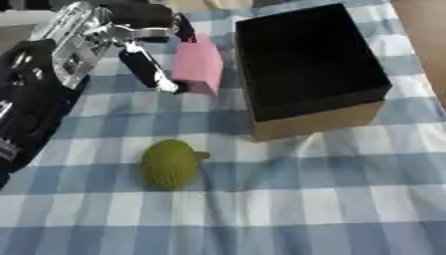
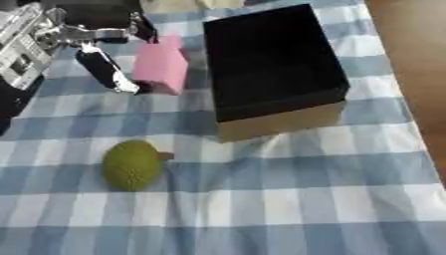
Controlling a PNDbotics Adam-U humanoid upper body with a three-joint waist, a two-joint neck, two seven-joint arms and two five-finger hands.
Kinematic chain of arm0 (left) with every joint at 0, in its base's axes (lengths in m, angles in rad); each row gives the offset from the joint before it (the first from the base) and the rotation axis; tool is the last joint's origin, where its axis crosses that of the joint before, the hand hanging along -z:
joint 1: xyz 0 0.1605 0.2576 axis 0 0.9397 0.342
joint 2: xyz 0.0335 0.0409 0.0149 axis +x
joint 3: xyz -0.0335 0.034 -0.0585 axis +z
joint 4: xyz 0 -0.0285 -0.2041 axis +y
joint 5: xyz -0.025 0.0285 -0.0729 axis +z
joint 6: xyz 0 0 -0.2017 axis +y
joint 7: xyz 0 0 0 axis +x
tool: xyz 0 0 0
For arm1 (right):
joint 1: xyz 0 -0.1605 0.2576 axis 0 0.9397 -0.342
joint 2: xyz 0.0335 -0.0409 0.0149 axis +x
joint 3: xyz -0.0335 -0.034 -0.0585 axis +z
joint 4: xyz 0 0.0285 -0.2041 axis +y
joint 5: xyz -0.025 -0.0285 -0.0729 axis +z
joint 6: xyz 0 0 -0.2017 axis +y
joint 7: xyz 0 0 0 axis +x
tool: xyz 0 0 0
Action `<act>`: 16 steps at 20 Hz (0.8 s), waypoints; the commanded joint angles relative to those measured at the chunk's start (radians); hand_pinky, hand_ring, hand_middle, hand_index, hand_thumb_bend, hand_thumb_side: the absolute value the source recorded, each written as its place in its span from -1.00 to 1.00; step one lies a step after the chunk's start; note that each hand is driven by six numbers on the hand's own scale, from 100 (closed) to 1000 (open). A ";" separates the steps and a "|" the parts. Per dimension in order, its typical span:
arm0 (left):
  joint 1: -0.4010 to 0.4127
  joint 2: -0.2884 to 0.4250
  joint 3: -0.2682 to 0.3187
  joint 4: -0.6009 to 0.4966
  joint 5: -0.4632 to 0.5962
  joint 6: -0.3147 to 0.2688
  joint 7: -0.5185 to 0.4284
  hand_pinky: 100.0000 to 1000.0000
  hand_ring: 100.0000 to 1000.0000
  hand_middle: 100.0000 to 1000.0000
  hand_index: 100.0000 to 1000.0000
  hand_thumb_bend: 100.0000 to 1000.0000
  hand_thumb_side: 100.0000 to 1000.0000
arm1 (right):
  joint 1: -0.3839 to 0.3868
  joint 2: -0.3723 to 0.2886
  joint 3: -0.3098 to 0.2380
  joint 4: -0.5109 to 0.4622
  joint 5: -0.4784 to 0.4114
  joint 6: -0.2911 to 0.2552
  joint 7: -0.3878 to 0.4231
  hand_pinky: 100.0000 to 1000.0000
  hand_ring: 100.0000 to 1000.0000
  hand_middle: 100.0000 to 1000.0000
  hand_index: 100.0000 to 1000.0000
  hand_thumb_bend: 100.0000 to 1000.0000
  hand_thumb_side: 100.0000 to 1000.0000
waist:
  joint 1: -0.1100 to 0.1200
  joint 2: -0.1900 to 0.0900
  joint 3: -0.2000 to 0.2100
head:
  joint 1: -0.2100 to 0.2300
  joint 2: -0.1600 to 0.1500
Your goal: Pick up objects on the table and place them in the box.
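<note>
Blue-checked cloth (image 1: 348, 209) over the desk. Nearest, green fruit (image 1: 170, 164) lying alone. Beyond, open black box (image 1: 305, 60), right of centre. Far left, left hand (image 1: 131, 42), fingers (image 1: 148, 69) clamped on pink block (image 1: 198, 67) beside box.

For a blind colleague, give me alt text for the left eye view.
The left robot hand closes on a pink rectangular block beside an open black cardboard box; a bumpy green fruit lies nearer on the blue checked tablecloth.
</note>
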 commanded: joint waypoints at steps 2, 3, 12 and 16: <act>-0.040 -0.017 0.046 -0.096 0.062 0.037 -0.018 0.63 0.40 0.03 0.14 -1.00 -0.51 | -0.012 -0.031 -0.013 -0.010 -0.004 -0.006 -0.016 0.79 0.83 -0.18 0.79 -1.00 -0.24 | 0.002 -0.027 -0.001 | 0.009 0.007; -0.045 -0.032 0.054 -0.105 0.067 0.050 -0.023 0.64 0.40 0.04 0.14 -1.00 -0.54 | -0.014 -0.031 -0.013 -0.010 -0.005 -0.007 -0.018 0.79 0.83 -0.18 0.79 -1.00 -0.25 | 0.001 -0.027 -0.003 | 0.010 0.009; -0.099 -0.174 0.120 -0.033 0.053 0.026 -0.080 0.66 0.41 0.04 0.16 -1.00 -0.43 | -0.047 -0.041 -0.022 -0.010 -0.023 -0.006 -0.044 0.79 0.81 -0.14 0.78 -1.00 -0.30 | -0.006 -0.024 -0.017 | 0.026 0.013; -0.101 -0.229 0.143 -0.008 0.040 0.021 -0.088 0.66 0.40 0.04 0.17 -1.00 -0.32 | -0.060 -0.039 -0.029 -0.010 -0.034 0.000 -0.053 0.79 0.81 -0.13 0.78 -1.00 -0.28 | -0.009 -0.020 -0.026 | 0.031 0.009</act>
